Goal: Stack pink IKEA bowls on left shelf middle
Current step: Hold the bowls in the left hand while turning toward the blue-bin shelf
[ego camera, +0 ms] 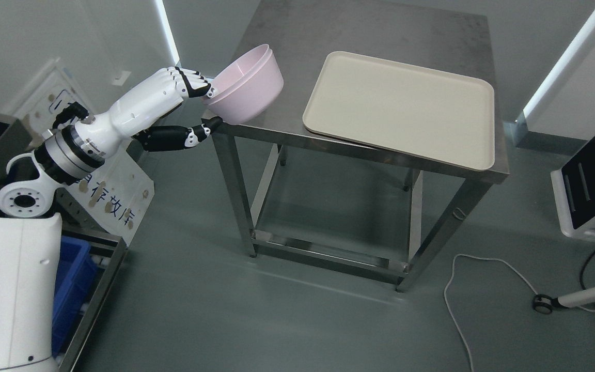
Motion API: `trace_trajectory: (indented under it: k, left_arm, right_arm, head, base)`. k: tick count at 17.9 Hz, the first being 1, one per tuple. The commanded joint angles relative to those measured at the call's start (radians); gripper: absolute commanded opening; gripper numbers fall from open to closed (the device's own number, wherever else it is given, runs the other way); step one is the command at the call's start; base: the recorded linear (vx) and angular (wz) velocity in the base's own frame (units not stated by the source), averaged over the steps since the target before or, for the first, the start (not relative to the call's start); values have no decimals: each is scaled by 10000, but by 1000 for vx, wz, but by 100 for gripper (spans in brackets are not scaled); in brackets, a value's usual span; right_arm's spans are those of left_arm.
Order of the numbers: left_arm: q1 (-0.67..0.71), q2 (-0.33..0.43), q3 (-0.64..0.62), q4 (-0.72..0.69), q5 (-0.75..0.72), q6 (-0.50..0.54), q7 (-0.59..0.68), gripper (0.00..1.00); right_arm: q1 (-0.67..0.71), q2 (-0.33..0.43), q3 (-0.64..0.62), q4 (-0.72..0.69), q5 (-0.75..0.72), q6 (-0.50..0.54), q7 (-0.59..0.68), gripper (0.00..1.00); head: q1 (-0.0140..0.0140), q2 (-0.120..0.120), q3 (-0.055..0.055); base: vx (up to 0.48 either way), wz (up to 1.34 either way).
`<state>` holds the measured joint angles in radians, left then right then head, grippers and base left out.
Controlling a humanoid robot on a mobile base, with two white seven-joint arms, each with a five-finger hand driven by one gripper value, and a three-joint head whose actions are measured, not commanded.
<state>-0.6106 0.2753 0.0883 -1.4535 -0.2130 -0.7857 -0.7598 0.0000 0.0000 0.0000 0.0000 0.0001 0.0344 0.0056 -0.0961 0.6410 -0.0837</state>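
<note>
At the table's [380, 31] left front corner, the left hand [194, 103] pinches the rim of the tilted pink bowls [248, 85], fingers above, thumb beneath. They look light, stiff, and likely slippery.

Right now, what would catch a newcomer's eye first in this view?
The left hand grips tilted pink bowls, seemingly two nested, at the steel table's near-left corner. A large cream tray lies empty on the table, its near edge overhanging slightly.

Brushed steel table [380, 36], seemingly matt plastic bowls [251, 90]
</note>
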Motion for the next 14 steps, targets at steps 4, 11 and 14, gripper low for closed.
trace_trajectory:
  k: [4, 11, 14]
  left_arm:
    - [169, 39, 206, 39, -3, 3, 5, 0]
    - [231, 39, 344, 54, -3, 3, 5, 0]
    - [307, 39, 359, 145, -18, 3, 5, 0]
  right_arm:
    - [292, -175, -107, -337, -1, -6, 5, 100]
    - [292, -175, -107, -337, -1, 9, 5, 100]
    - [292, -175, -107, -337, -1, -6, 5, 100]
  head:
    - [0, 0, 0]
    - [0, 0, 0]
    - [0, 0, 0]
  base:
    - [-133, 322]
    - [-169, 165]
    - [-168, 82]
